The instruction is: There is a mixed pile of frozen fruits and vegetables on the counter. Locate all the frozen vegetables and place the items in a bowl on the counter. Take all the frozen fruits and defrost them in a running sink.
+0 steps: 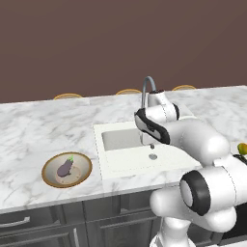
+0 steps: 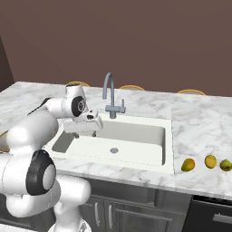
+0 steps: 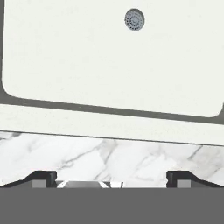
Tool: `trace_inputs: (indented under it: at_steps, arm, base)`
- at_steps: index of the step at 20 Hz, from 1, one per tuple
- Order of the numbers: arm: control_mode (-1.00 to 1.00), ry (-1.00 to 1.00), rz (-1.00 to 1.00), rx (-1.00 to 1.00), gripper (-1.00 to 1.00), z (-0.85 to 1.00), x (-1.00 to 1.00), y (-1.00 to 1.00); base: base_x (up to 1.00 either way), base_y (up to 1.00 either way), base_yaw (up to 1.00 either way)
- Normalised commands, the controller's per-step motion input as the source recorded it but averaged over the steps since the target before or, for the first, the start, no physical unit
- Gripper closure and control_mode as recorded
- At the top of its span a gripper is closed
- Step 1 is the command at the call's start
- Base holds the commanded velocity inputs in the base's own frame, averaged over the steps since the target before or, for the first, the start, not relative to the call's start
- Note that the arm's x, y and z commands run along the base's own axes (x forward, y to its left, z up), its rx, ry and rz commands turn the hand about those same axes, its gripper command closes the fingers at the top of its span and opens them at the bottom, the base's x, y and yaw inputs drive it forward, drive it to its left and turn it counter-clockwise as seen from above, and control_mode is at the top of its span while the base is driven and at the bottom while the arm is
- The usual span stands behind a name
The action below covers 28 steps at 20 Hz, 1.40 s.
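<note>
The dark purple eggplant with a green stem cap (image 1: 65,168) is seen lying inside the shallow round bowl with a tan-brown rim (image 1: 85,177), in the lower left of the left base view, so one vegetable is judged to be sorted already. The small oval yellow-green fruits (image 2: 210,161) are found in a short row on the white marble counter with grey veins (image 2: 199,122), in the lower right of the right base view, just beside one another and well apart from the bowl. The wide white rectangular sink (image 2: 136,132) is in the middle, with its round grey drain (image 3: 134,19) in the upper part of the hand view and the curved grey tap (image 2: 110,93) behind the basin. The two-finger gripper (image 3: 111,177) is held above the near edge of the sink, its jaws spread wide and nothing between them. For the next step, it is judged that the arm should be carried to the right toward the fruits, lowered over one fruit only, and closed across its narrow side. Counted: one eggplant, one bowl, three fruits, one sink, one tap; which of the three might be the round vegetable cannot be told.
</note>
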Motion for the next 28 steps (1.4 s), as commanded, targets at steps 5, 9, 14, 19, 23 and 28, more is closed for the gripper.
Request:
trace_inputs:
  at_steps: [5, 9, 14, 19, 23, 28]
  arm:
    - [-1.00, 0.02, 0.05, 0.00, -1.00, -0.08, 0.41, -0.75]
    - [-1.00, 0.00, 0.00, 0.00, -1.00, -0.01, -0.03, -0.93]
    - [-1.00, 0.00, -0.04, 0.01, -1.00, 0.00, -0.27, -0.96]
    - [-1.00, 0.00, -0.06, 0.03, -1.00, 0.00, -0.34, -0.96]
    - [-1.00, 0.01, -0.07, 0.01, -1.00, 0.00, -0.06, -1.00]
    - [-1.00, 0.02, -0.02, 0.03, -1.00, 0.02, 0.01, -0.98]
  base:
    - [0.00, 0.00, 0.00]
    - [0.00, 0.00, 0.00]
    - [0.00, 0.00, 0.00]
    - [0.00, 0.00, 0.00]
    - [0.00, 0.00, 0.00]
    - [0.00, 0.00, 0.00]
